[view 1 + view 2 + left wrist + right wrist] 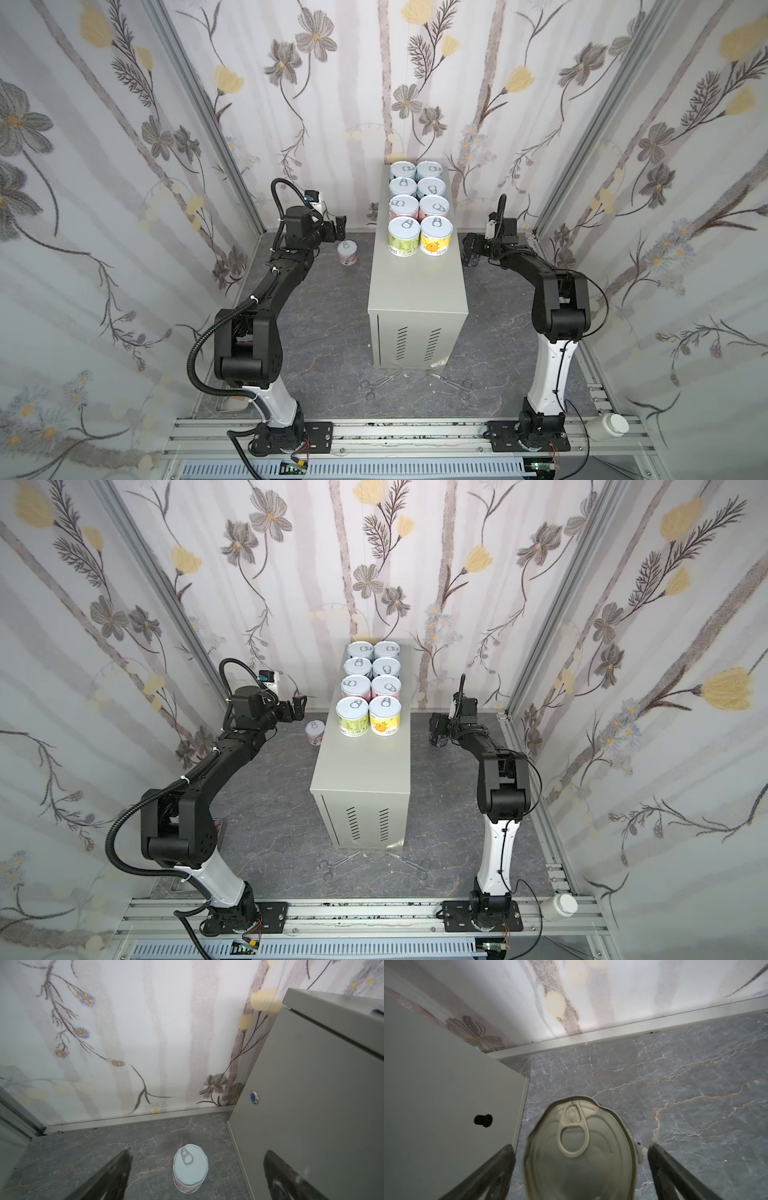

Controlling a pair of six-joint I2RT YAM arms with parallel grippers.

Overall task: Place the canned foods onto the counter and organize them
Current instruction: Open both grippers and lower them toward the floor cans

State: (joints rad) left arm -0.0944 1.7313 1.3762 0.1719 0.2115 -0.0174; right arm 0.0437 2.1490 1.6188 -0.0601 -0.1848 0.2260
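Eight cans stand in two tidy columns at the far end of the grey surface, leaving its near half bare. Two remain on the dark floor: a short pink can just left of the box and a taller blue can just right of it.

The right gripper straddles the blue can's lid with its jaws spread wide, gripping nothing; the box wall sits just beside one finger. Closing off-centre could, I'd judge, tip the tall can or nudge it against the box.

The left gripper hangs above and short of the pink can, jaws fully apart and empty. Lifting either can up carelessly risks clipping the surface's edge, or knocking the front pair out of line.

Two scissors lie in front of the box.
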